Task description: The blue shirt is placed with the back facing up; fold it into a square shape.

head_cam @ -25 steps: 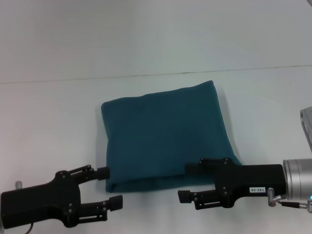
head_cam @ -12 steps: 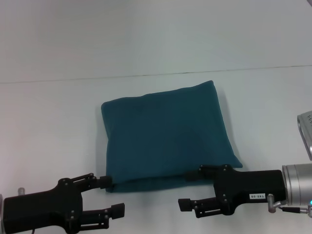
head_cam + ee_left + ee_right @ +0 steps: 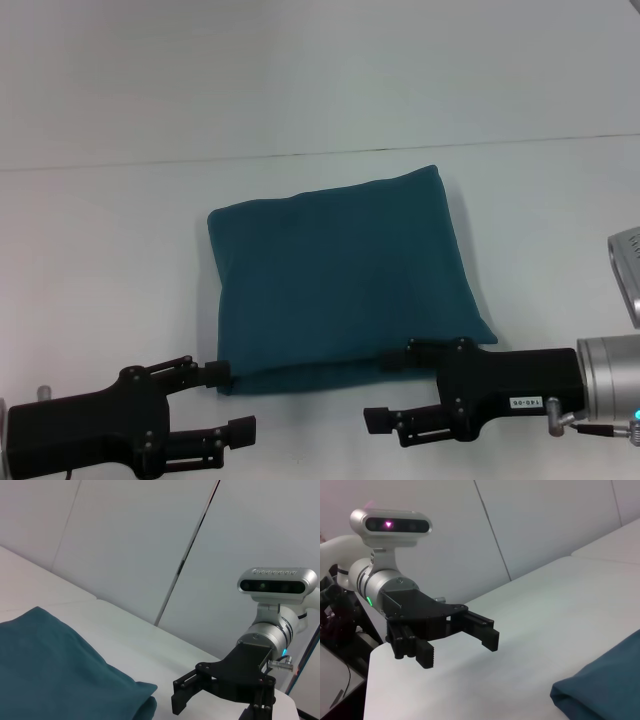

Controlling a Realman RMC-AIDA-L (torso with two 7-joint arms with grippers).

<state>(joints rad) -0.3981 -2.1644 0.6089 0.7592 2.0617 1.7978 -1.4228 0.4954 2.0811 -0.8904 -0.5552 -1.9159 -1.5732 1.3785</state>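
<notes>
1. Fabric first: the blue shirt (image 3: 345, 280) lies folded into a rough square at the centre of the head view, flat on the white table (image 3: 100, 240), plain side up, with no lettering showing.
2. Its near edge runs along the lower middle of the frame, and a doubled layer shows there as a thick fold line.
3. At the lower left of the head view, the left gripper (image 3: 233, 403) reaches in from the frame's bottom left corner, its fingers spread wide with nothing between them; its upper fingertip (image 3: 218, 374) sits just at the shirt's near left corner, and I cannot tell whether it touches.
4. At the lower right, the right gripper (image 3: 385, 390) stretches in from the right edge, fingers also wide apart and empty; its upper finger (image 3: 400, 358) overlaps the shirt's near edge in the picture, while the lower one sits over bare table.
5. In the left wrist view, the shirt's folded corner (image 3: 142, 700) fills the lower left, with the right gripper (image 3: 192, 700) beyond it.
6. In the right wrist view, the left gripper (image 3: 457, 645) hangs above the table, well apart from the shirt corner at the lower right.
</notes>
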